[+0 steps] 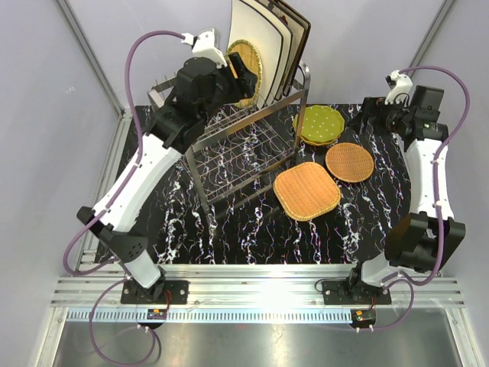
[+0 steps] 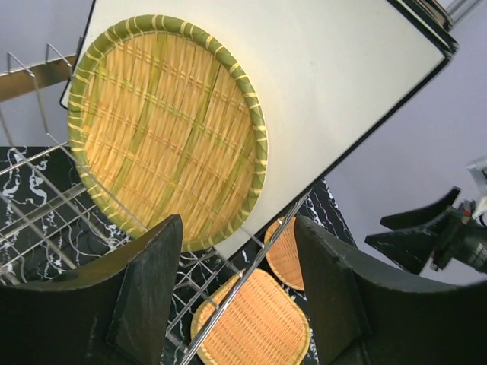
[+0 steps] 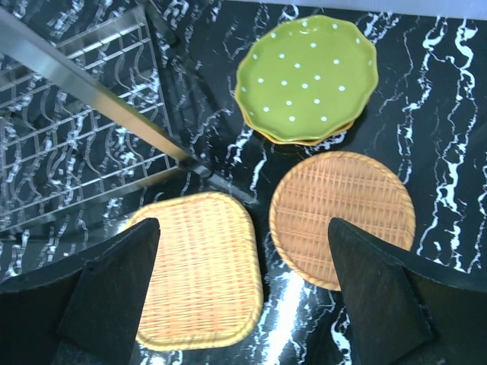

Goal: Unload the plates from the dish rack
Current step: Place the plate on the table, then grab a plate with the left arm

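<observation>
The rack (image 2: 38, 220) crowds my left pincer (image 2: 238, 228) on its left; spread, it sits just under the lower edge of the woven plate (image 2: 163, 129). My right pincer (image 3: 243, 224) hangs spread.

From my screen the work surface is a black tabletop (image 1: 229, 237), veined with white like marble. Plain, pale lavender-grey walls close it in, one on the left (image 1: 46, 153), one at the back (image 1: 359, 38) and one on the right. Slim aluminium posts slant up at the upper left (image 1: 89, 53) and upper right (image 1: 429, 30). Along the table's near edge runs a ribbed aluminium rail (image 1: 260, 294) with a strong white glare on it. Below the rail lies a dull steel sheet (image 1: 267, 344).
</observation>
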